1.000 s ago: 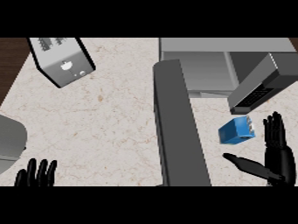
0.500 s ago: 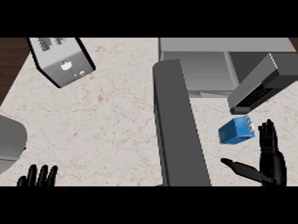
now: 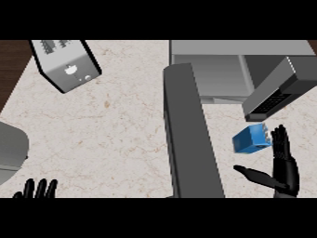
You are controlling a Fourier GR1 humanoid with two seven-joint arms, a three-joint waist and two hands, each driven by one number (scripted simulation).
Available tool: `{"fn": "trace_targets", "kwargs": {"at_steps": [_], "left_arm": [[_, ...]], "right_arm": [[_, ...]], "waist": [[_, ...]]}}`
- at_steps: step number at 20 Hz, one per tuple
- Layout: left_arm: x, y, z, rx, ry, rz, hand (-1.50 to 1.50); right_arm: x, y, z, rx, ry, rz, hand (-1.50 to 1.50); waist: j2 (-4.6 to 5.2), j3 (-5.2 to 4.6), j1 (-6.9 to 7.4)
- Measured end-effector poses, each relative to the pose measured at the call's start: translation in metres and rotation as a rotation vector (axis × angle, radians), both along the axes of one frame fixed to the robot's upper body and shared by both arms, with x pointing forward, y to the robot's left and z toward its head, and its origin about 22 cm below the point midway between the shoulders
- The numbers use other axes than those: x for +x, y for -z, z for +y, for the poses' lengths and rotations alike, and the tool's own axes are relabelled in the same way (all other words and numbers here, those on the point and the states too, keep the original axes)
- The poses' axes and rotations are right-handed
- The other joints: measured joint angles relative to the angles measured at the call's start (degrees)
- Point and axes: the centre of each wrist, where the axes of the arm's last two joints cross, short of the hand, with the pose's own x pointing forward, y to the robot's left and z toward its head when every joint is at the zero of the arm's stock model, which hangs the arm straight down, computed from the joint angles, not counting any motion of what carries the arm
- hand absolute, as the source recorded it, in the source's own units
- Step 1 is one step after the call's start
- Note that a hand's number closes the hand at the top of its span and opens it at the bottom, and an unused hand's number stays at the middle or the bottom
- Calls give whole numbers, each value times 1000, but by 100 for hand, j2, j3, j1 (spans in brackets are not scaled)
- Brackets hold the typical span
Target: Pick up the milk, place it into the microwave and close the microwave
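A blue milk carton (image 3: 251,138) is seen lying on the pale marble counter (image 3: 106,125), at about four o'clock from the middle of the view, outside the microwave (image 3: 236,69). The microwave is placed at the one o'clock edge of the counter, and its door (image 3: 188,130) is swung wide open, shown as a long dark slab running from the centre down toward six o'clock. The cavity of the microwave is seen as a grey, bare-walled space with nothing resting in it. The dark control panel (image 3: 277,90) is angled at two o'clock, just above the carton. The right hand (image 3: 281,169) is held at five o'clock, just beside the carton, with the fingers straight and pointing toward twelve and the thumb spread out to the left; the fingers are apart and nothing is gripped, though whether the fingertips touch the carton cannot be told. The left hand (image 3: 37,189) is shown at seven o'clock at the lower edge, only its straight fingers visible, pointing up. A toaster (image 3: 64,65) is tilted at eleven o'clock, and a grey appliance (image 3: 2,148) is cut off at nine o'clock.
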Motion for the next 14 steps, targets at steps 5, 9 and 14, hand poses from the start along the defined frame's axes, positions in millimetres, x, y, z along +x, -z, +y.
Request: {"fn": "trace_targets", "kwargs": {"at_steps": [5, 9, 14], "left_arm": [[-3, 6, 3, -5, 9, 10, -150], [-1, 6, 4, -2, 7, 12, -150], [-8, 7, -2, 2, 10, 9, -150]], "right_arm": [[4, 10, 4, 4, -31, -17, -150], [20, 7, 6, 19, -43, -13, -150], [31, 8, 15, 47, -30, -11, -150]], "waist": [[2, 0, 4], [4, 2, 6], [2, 2, 9]]}}
